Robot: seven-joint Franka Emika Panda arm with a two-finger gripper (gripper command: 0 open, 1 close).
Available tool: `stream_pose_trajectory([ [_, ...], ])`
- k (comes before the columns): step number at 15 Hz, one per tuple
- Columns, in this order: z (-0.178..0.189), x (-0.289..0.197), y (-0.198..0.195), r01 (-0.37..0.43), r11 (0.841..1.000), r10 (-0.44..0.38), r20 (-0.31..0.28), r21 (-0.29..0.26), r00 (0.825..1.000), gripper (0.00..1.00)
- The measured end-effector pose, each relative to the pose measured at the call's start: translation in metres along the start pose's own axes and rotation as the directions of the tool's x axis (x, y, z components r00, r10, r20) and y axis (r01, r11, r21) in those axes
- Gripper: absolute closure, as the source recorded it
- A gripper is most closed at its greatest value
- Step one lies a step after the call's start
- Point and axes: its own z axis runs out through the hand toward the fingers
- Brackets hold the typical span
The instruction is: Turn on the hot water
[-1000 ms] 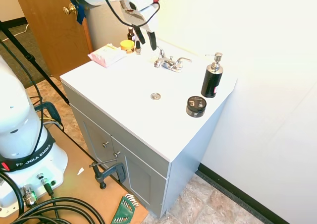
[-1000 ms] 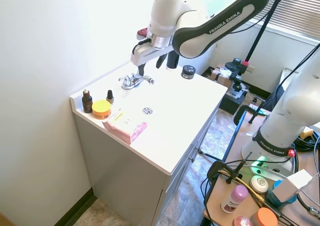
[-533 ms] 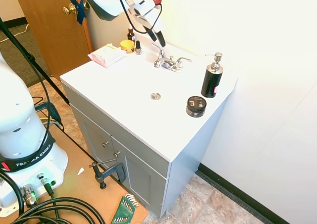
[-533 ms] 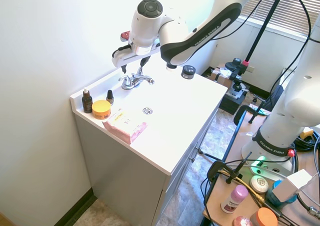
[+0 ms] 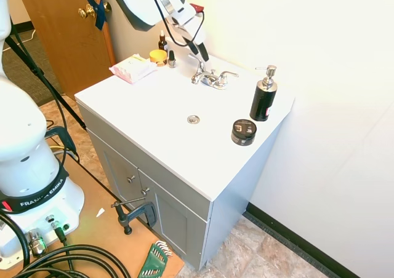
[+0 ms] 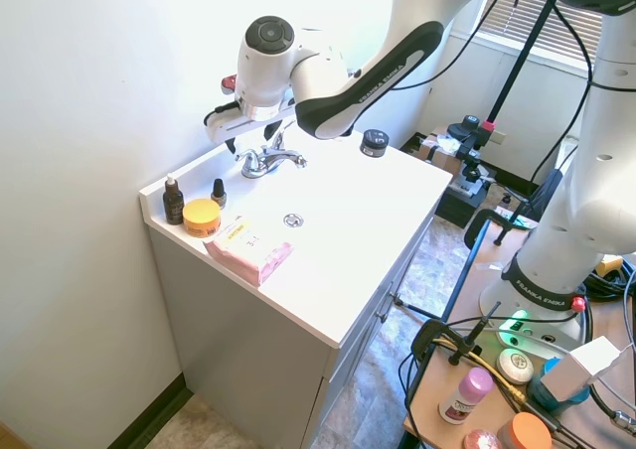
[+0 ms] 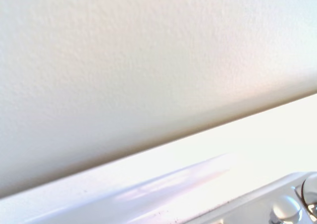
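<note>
Overhead, end effector (image 5: 202, 51) (fingers apart) just above faucet (image 5: 209, 77) at desk (image 5: 154, 106) back edge, soap bottle (image 5: 263, 96) and black jar (image 5: 244, 131) beside.

The lettering "FRANKA EMIKA" is legible on the black band of the white robot base (image 5: 32, 195) in the first exterior view and along the dark underside of the arm link (image 6: 370, 67) in the second exterior view; no other print is readable.

A white counter (image 5: 154, 106) tops a grey cabinet (image 5: 166, 210) against pale walls (image 5: 320, 75). A wooden door (image 5: 58, 32) stands nearby. The floor (image 5: 271, 253) is tiled.
</note>
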Motion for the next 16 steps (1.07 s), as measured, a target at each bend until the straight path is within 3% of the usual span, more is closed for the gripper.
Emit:
stream_pose_trajectory([
  [4, 0.014, 0.000, 0.012, -0.036, 0.998, 0.037, 0.023, -0.049, 0.999, 0.00],
  [12, -0.013, -0.001, 0.054, -0.068, 0.997, 0.070, 0.074, -0.040, 0.995, 0.00],
  [16, -0.021, 0.010, 0.070, -0.084, 0.996, 0.087, 0.069, -0.035, 0.994, 0.00],
])
